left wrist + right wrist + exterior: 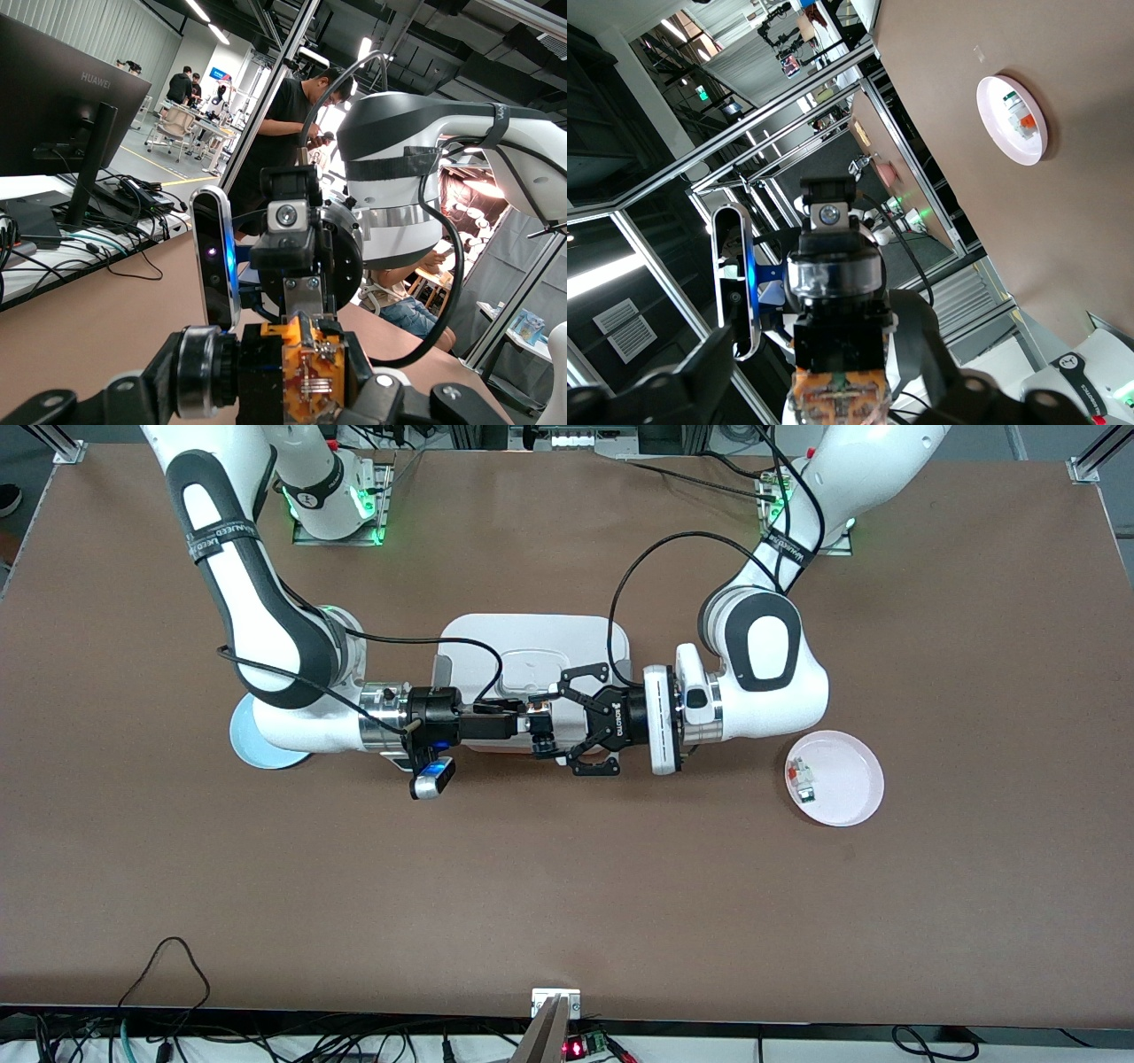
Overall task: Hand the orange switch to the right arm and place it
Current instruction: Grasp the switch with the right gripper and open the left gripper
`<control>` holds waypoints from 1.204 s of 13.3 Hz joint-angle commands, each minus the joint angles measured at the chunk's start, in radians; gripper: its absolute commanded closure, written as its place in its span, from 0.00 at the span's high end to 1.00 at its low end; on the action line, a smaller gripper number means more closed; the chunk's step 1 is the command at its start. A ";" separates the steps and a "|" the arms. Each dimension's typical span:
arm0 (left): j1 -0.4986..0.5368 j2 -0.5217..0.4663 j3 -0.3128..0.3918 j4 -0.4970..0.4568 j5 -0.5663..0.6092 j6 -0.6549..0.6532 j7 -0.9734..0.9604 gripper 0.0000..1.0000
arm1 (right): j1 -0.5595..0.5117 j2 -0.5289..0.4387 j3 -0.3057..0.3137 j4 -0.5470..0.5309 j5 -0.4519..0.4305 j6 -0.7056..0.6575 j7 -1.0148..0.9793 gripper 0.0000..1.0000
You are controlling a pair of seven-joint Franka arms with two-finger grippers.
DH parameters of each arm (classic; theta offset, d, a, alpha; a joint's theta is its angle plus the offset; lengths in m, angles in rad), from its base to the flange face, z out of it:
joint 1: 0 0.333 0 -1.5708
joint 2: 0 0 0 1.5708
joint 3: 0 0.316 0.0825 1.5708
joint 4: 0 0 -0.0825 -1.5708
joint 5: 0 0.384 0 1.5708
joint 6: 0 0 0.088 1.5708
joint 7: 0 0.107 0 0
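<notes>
The two grippers meet tip to tip over the white tray (532, 633) in the middle of the table. My right gripper (534, 731), slim and black on the silver wrist, is shut on the orange switch (537, 720). My left gripper (568, 726) surrounds the same spot with its fingers (580, 676) spread wide, clear of the switch. In the left wrist view the switch (310, 376) fills the lower middle, with a black body, a silver ring and an orange end. The right wrist view shows the switch (837, 390) close up too.
A pink saucer (855, 806) holding small white, red and green pieces (803, 778) lies toward the left arm's end of the table, and shows in the right wrist view (990, 104). A light blue saucer (252, 744) lies partly under the right arm.
</notes>
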State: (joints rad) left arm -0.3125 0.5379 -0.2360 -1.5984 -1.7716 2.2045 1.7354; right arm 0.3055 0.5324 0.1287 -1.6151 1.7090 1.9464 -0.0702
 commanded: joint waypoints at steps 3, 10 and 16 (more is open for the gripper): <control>-0.003 -0.001 0.001 0.008 -0.031 0.006 0.030 0.15 | -0.008 -0.003 -0.001 -0.003 0.024 -0.003 0.003 0.33; 0.010 -0.009 0.001 0.006 -0.023 -0.006 0.003 1.00 | -0.006 -0.005 -0.001 -0.002 0.024 0.005 0.001 0.08; 0.107 -0.041 0.004 0.003 0.246 -0.185 -0.297 1.00 | -0.013 -0.011 -0.014 0.006 -0.075 -0.001 -0.008 0.08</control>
State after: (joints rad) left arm -0.2520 0.5278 -0.2335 -1.5921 -1.6426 2.0862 1.5608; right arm 0.3017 0.5327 0.1186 -1.6147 1.6924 1.9476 -0.0740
